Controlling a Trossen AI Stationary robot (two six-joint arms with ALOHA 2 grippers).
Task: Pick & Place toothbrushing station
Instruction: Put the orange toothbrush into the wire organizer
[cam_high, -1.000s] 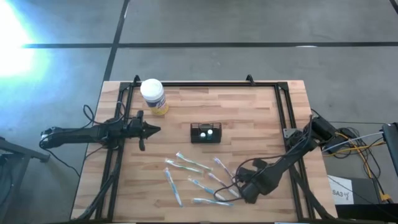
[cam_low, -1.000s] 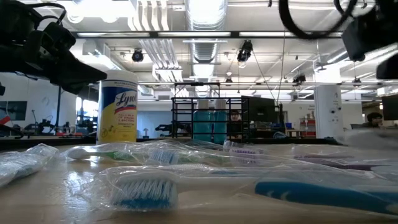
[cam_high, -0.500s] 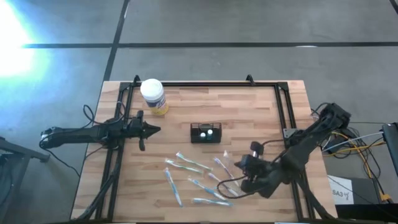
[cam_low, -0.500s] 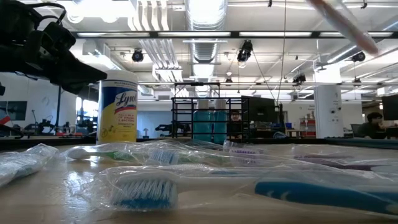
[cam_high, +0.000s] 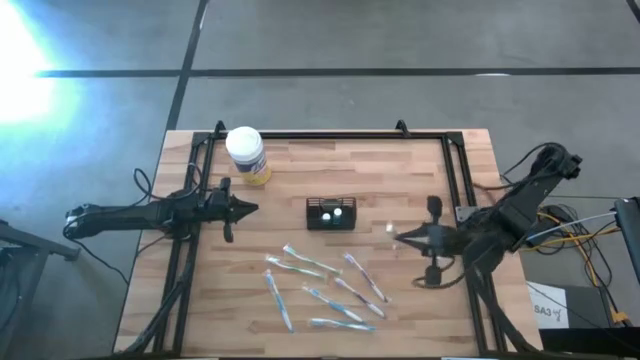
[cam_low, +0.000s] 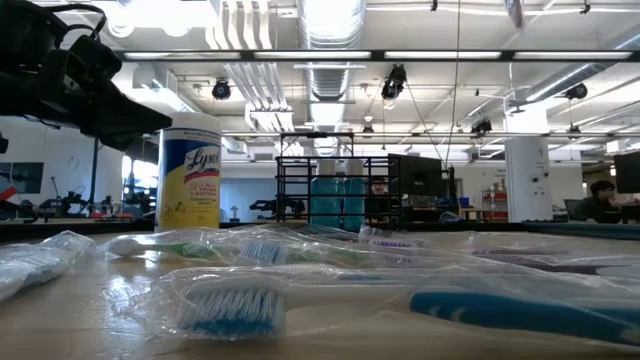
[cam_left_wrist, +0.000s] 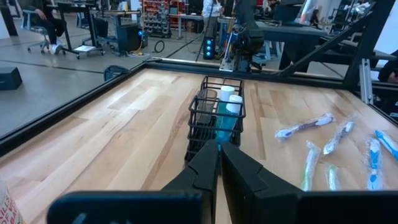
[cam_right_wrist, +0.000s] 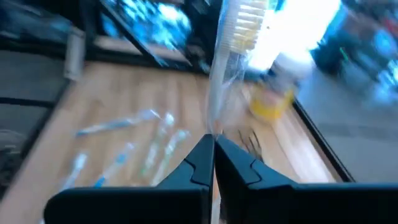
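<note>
Centrally on the wooden table (cam_high: 400, 170) sits the toothbrushing station (cam_high: 331, 213), a small black wire-sided holder with two white-topped things standing in it; from the left wrist view it stands upright straight ahead of that arm's fingers. Wrapped toothbrushes (cam_high: 320, 285) lie scattered on the boards nearer the front edge, apart from the holder. A yellow jar with a white lid (cam_high: 246, 155) stands toward the back left corner. The right gripper (cam_high: 396, 238) is lifted above the table just right of the holder, its fingers pinched together on a toothbrush in a clear wrapper (cam_right_wrist: 233, 56), which sticks up beyond the fingertips with the bristles at the far end. The left gripper (cam_high: 252, 208) hangs over the left side of the table, pointing at the holder, its fingers together and holding nothing.
</note>
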